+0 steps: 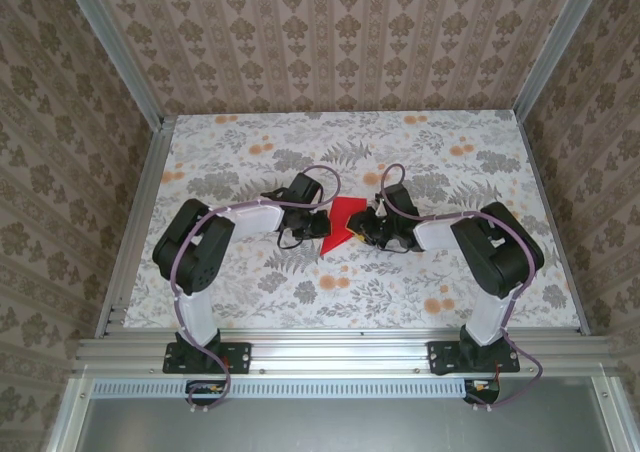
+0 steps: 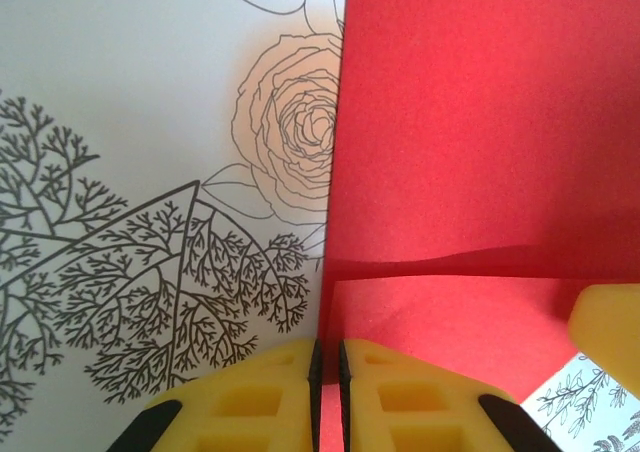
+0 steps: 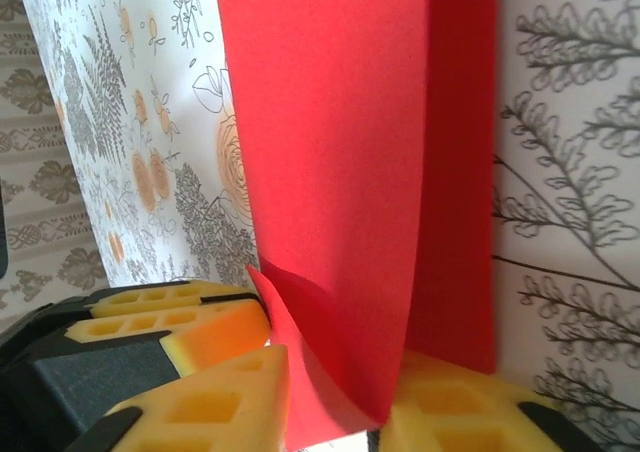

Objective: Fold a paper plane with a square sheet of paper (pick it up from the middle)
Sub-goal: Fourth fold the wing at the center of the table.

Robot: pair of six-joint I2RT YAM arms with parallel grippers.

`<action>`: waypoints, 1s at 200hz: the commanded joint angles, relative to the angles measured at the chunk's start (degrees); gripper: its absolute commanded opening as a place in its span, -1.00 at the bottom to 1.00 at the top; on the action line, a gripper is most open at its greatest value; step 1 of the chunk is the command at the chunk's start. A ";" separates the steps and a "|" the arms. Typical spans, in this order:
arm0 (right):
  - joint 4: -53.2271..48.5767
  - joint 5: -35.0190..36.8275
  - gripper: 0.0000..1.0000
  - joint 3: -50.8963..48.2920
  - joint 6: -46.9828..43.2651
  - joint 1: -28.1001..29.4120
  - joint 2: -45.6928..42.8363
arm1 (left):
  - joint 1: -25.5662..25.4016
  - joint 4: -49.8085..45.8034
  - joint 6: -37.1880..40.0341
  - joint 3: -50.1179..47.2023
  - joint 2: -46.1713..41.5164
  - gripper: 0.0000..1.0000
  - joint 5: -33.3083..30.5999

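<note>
The red square sheet of paper [image 1: 346, 220] lies partly folded at the middle of the floral table, raised between both grippers. My left gripper [image 1: 322, 228] meets its left edge. In the left wrist view the yellow fingers [image 2: 270, 397] of the left gripper [image 2: 328, 377] are pinched on the edge of the red sheet [image 2: 470, 122], which has one layer lapped over another. My right gripper [image 1: 366, 228] is closing on the opposite side. In the right wrist view the right gripper [image 3: 335, 412] is closing around a curled fold of the sheet [image 3: 340, 122].
The flowered tabletop [image 1: 250, 272] is bounded by aluminium rails [image 1: 340, 347] at the front and sides, with patterned walls behind. The left gripper's fingers [image 3: 170, 322] sit close beside the right gripper's. The right gripper's finger [image 2: 610, 317] shows at the left wrist view's edge.
</note>
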 commanded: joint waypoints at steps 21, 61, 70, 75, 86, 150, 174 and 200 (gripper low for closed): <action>-3.98 0.91 -0.78 2.28 -0.23 0.99 0.16 | 0.68 -1.42 0.73 0.57 -1.04 -0.57 0.18; -19.42 7.86 -0.93 4.18 -1.51 2.12 -5.40 | 0.62 2.84 4.05 -4.82 -8.52 -0.31 1.45; -23.42 9.80 -0.93 5.09 -1.86 2.63 -6.28 | 0.45 5.40 4.90 -6.89 -10.06 -0.25 2.51; -25.27 10.39 -0.93 5.49 -1.84 2.81 -6.55 | 0.38 6.58 5.39 -8.07 -10.79 -0.21 2.89; -27.46 11.04 -0.94 6.01 -1.25 3.21 -6.90 | 0.12 9.61 6.45 -10.37 -12.08 -0.15 4.21; -32.48 14.80 -1.00 8.22 5.82 3.90 -7.28 | -3.72 23.43 14.24 -17.76 -13.70 0.36 7.66; -32.47 16.10 -1.00 7.92 8.47 3.66 -8.11 | -5.55 24.51 18.09 -18.01 -13.49 0.31 6.46; -30.66 16.28 -1.00 6.29 11.36 3.21 -9.74 | -7.83 24.71 22.46 -17.46 -12.85 0.24 3.92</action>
